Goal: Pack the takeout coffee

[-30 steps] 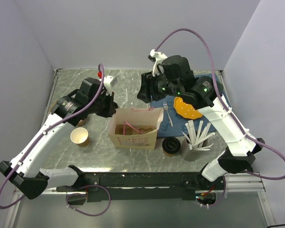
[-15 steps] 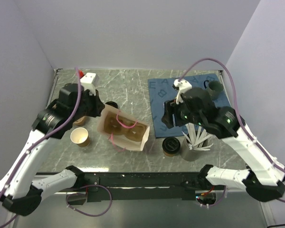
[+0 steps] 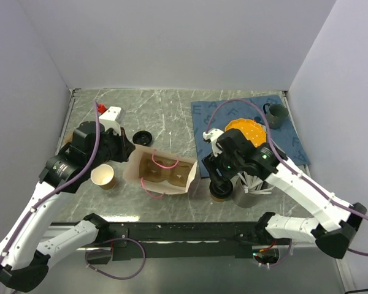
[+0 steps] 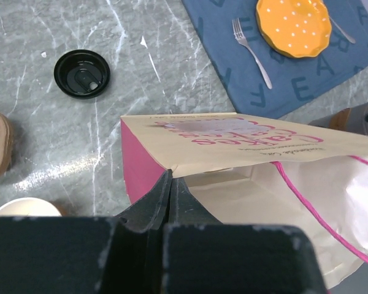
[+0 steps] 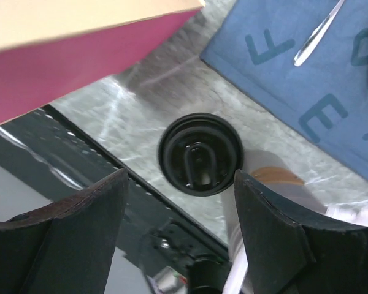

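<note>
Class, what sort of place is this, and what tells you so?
Probably a lab bench staged as a café counter: plain walls round a marbled table, a paper bag, a lidded takeout coffee, an orange plate.

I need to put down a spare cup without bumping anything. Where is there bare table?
The widest bare marble is at the far middle, bordered by the loose black lid, the blue placemat and the paper bag. The near right is crowded: the takeout coffee stands close between the bag and the utensil holder, with the right gripper open above it.
</note>
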### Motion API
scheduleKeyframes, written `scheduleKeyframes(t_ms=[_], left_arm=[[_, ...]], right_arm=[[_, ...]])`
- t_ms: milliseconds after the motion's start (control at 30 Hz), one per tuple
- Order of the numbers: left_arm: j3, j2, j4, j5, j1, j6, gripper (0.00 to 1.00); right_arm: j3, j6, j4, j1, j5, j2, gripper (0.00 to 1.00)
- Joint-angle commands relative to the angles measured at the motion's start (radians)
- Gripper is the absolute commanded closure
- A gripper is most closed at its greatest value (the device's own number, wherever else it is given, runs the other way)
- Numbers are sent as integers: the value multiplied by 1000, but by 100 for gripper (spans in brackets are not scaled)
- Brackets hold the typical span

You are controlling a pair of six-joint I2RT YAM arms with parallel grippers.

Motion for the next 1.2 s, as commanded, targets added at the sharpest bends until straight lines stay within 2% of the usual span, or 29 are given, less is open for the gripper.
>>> scheduleKeyframes(t_ms=[0,267,633,1167], left_arm=[[-6,-49,30,34,4,-19,99],[-12,-80,4,18,4,12,99],[-1,-72,-8,60,4,23,99],[3,-78,-19,49,4,13,99]], right_arm=[[-3,-113,-13,-58,-72,40,24],[-10,-165,-95,-86,-118,133,24],[-11,-202,-84,-115,-133,246,21],[-83,-219,-47,-113,-130,274,20]])
